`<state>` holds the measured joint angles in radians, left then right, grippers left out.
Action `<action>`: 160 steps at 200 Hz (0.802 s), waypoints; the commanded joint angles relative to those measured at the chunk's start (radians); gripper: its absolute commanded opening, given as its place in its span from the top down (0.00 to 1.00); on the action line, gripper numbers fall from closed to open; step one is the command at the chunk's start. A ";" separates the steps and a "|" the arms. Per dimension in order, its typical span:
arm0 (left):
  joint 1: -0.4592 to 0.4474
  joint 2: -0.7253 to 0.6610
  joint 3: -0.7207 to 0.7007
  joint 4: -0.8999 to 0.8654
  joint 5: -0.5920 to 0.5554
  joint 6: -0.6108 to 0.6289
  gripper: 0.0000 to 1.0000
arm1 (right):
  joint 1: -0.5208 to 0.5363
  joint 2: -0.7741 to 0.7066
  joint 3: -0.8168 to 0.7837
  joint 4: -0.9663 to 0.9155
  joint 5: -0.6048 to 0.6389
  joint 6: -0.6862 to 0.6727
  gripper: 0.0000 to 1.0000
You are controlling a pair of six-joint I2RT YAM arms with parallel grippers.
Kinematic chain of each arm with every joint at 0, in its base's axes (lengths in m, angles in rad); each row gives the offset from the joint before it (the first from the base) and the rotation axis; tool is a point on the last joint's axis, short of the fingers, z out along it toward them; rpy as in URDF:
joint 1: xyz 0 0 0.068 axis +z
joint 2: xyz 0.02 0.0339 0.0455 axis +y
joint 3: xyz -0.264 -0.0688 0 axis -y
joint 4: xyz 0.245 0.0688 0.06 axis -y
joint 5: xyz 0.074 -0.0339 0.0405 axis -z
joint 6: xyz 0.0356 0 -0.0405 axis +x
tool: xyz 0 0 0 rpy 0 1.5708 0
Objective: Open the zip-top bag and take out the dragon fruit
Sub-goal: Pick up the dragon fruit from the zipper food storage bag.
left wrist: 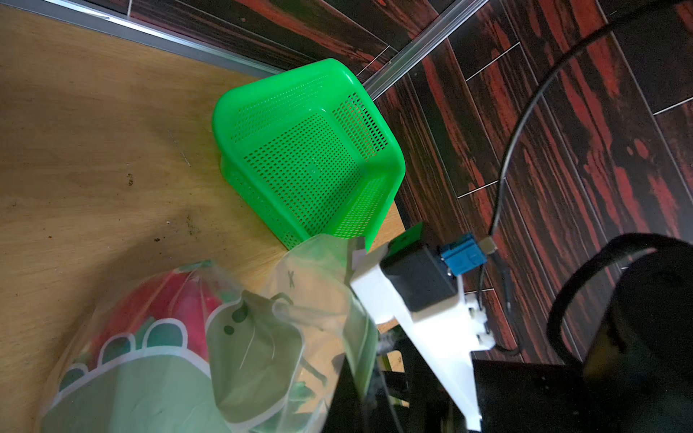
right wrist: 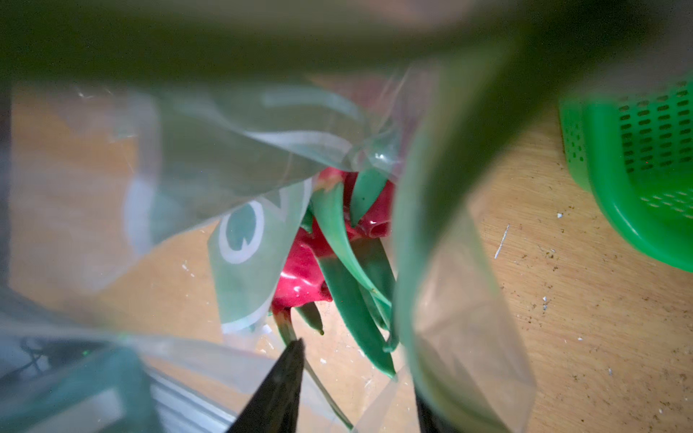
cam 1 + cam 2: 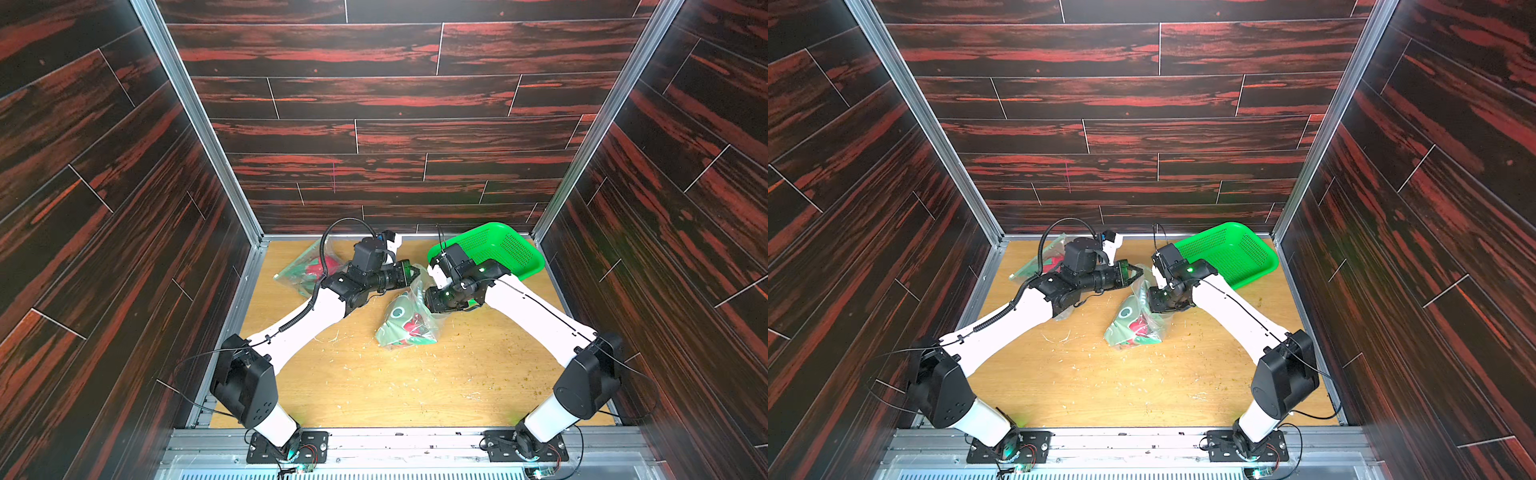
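A clear zip-top bag with green print lies mid-table, its mouth lifted toward the back. A red-pink dragon fruit with green scales lies inside it, seen through the film in both top views and in the left wrist view. My left gripper is shut on the bag's upper zip edge and holds it up. My right gripper is open at the bag's mouth, short of the fruit. One dark finger points at a scale tip. Film covers the other finger.
A green perforated basket stands tilted at the back right corner, close behind my right wrist. A second clear bag with red fruit lies at the back left, partly hidden by my left arm. Crumbs dot the wooden table.
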<state>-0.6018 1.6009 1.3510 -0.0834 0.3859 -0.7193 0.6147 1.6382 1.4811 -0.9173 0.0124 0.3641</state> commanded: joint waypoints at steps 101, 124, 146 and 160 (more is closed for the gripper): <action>-0.026 0.079 0.049 0.119 0.033 -0.040 1.00 | -0.073 -0.018 -0.173 0.128 -0.072 0.036 0.62; -0.028 0.083 0.054 0.119 0.032 -0.040 1.00 | -0.084 -0.023 -0.183 0.157 -0.068 0.031 0.65; -0.030 0.089 0.059 0.119 0.034 -0.040 1.00 | -0.092 -0.020 -0.188 0.172 -0.070 0.021 0.73; -0.030 0.092 0.059 0.116 0.034 -0.039 1.00 | -0.093 -0.018 -0.192 0.179 -0.076 0.014 0.81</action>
<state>-0.6296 1.6882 1.3701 -0.0044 0.4156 -0.7609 0.5297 1.6360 1.3075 -0.7483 -0.0505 0.3901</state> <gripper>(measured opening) 0.050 0.251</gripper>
